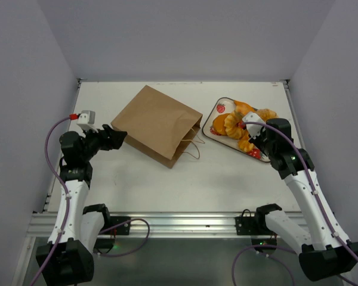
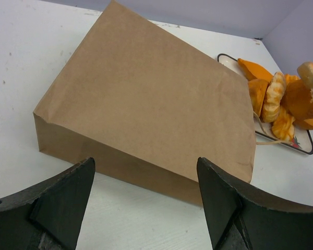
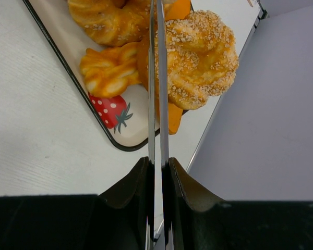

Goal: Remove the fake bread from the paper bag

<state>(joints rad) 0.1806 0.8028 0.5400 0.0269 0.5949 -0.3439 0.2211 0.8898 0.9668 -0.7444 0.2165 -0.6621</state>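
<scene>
The brown paper bag (image 1: 158, 124) lies flat on the white table, its mouth and twisted handles (image 1: 194, 146) toward the right. Its inside is hidden. My left gripper (image 1: 120, 138) is open and empty, just off the bag's closed bottom end (image 2: 146, 99); in the left wrist view the gripper (image 2: 146, 161) has both fingers on the near side of that edge. Several fake bread pieces (image 1: 235, 122) lie piled on a strawberry-print tray (image 1: 209, 132). My right gripper (image 1: 250, 134) is shut on thin metal tongs over the tray's near-right part, their thin arms (image 3: 155, 21) in front of a seeded ring bread (image 3: 198, 57).
The tray's black rim (image 3: 125, 130) lies close to the table's right edge and the right wall. The tray and bread also show in the left wrist view (image 2: 302, 148), beyond the bag. A raised rail runs along the table's near edge (image 1: 179, 217).
</scene>
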